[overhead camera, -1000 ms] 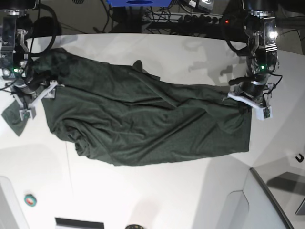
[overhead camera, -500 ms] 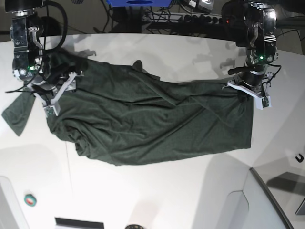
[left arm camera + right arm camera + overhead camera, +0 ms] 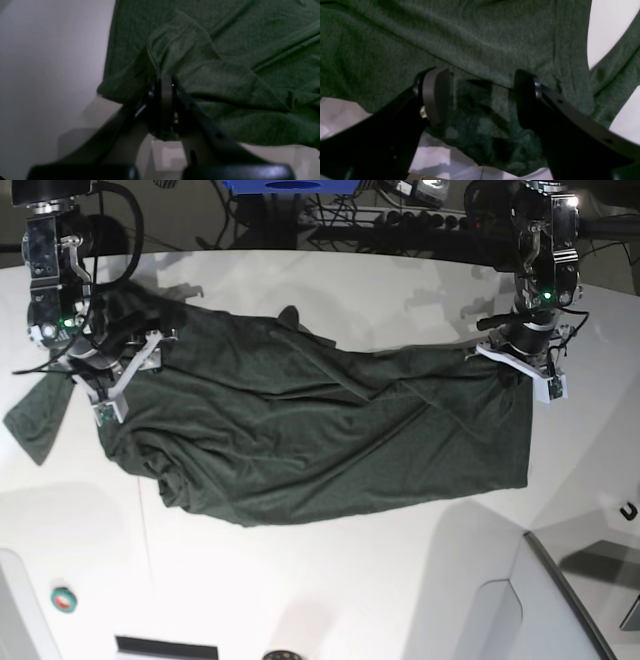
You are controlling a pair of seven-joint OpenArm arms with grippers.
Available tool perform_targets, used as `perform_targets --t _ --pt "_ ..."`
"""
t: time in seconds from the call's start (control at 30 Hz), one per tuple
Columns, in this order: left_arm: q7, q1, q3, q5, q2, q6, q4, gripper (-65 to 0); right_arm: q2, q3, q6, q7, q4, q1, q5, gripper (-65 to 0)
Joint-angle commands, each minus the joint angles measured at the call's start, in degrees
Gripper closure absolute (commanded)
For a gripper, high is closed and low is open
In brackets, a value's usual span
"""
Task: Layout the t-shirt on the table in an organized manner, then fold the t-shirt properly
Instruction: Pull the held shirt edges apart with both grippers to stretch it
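Note:
The dark green t-shirt (image 3: 320, 430) lies spread and wrinkled across the white table (image 3: 330, 580), with one sleeve flopped out at the base view's left. My left gripper (image 3: 503, 372), on that view's right, is shut on a bunched edge of the shirt; the left wrist view shows the fingers (image 3: 165, 80) pinching a fold of the t-shirt (image 3: 225, 62). My right gripper (image 3: 130, 370), on the base view's left, stands open over the shirt. In the right wrist view its two fingers (image 3: 436, 95) are wide apart, with the t-shirt (image 3: 480, 45) lying loose under and between them.
A grey angled panel (image 3: 560, 600) sits at the table's near right corner. A small teal and red object (image 3: 64, 599) lies near the front left, a black plate (image 3: 165, 647) at the front edge, and a small black hook (image 3: 628, 511) at the far right. Cables run behind the table.
The right arm has moved from the table's left edge up and inward over the shirt. The left gripper has drawn its shirt corner slightly toward the back.

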Motion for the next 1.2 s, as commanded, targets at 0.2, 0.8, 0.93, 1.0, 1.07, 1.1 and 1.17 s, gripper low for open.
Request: perform_targets --t 0.2,0.8,0.93,1.0,1.07,1.1,1.17 --pt "-1.34 -0.07 -0.13 -0.28 -0.70 -0.14 0.61 -18.3 0.52 0.17 0.09 0.88 0.75 0.49 0.36 -36.8" --pt "-1.51 1.95 -0.92 -0.37 -0.79 -0.14 -1.41 -24.5 0.52 0.17 0.09 0.88 0.75 0.49 0.44 -36.8" --pt "-1.78 2.74 -2.50 -0.28 -0.70 -0.14 -2.37 -24.5 0.52 0.17 0.18 0.88 0.57 0.49 0.44 -36.8" --pt "-1.78 2.48 -3.91 -0.28 -0.61 -0.14 -3.87 -24.5 0.52 0.17 0.18 0.88 0.57 0.49 0.44 -36.8" --pt "-1.78 0.89 -4.61 -0.28 -0.61 -0.14 -5.80 -24.5 0.52 0.17 0.18 0.88 0.57 0.49 0.44 -36.8" --pt "-1.78 0.28 -4.61 -0.02 -0.61 -0.14 -6.95 -24.5 0.52 0.17 0.18 0.88 0.57 0.49 0.44 -36.8" --pt "-1.78 -0.25 -4.34 0.07 -0.70 -0.14 -8.35 -24.5 0.52 0.17 0.18 0.88 0.57 0.49 0.44 -36.8"
